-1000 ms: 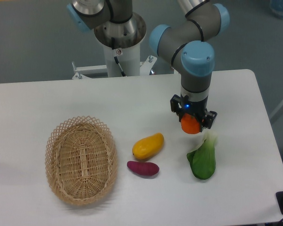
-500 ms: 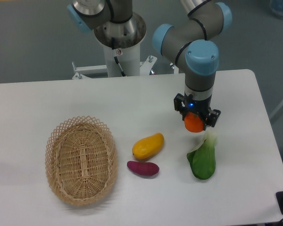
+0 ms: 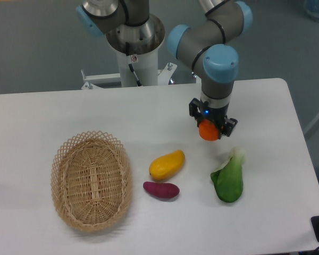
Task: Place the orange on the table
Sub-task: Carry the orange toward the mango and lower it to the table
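Observation:
The small round orange point(image 3: 208, 131) is held in my gripper point(image 3: 210, 129), which is shut on it and points straight down. It hangs just above the white table point(image 3: 95, 111), right of centre, up and right of the yellow-orange mango point(image 3: 167, 164) and up and left of the leafy green point(image 3: 228, 178). The gripper's fingers flank the orange and hide its top. I cannot tell whether the orange touches the tabletop.
An oval wicker basket point(image 3: 91, 180) stands at the front left, nothing in it. A purple sweet potato point(image 3: 161, 189) lies just below the mango. The arm's base column point(image 3: 134, 48) stands behind the table's far edge.
The gripper with the orange first shifted slightly right and up, then moved back left and further up the table, away from the leafy green. It stays shut on the orange.

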Controlling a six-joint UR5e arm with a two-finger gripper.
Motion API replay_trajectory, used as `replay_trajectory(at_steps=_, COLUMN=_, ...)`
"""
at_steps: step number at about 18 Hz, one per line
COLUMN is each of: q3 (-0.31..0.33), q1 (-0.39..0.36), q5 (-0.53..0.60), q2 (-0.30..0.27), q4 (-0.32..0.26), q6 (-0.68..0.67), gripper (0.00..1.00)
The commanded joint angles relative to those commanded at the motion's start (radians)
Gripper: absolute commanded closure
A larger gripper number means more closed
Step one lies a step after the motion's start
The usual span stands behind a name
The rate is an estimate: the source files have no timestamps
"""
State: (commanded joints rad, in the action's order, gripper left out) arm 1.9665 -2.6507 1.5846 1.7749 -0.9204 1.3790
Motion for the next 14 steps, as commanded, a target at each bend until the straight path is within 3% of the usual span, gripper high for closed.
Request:
replay_trajectory(at_steps=12, q3=0.123, q1=0.014, q5=-0.011, q2=-0.012, q4=0.000, q6=0.063, gripper=0.36)
replay_trajectory(at_steps=14, q3=0.129, q1=0.046, q5=-0.008, q2=-0.006, q4=0.000, q6=0.048, gripper=0.35)
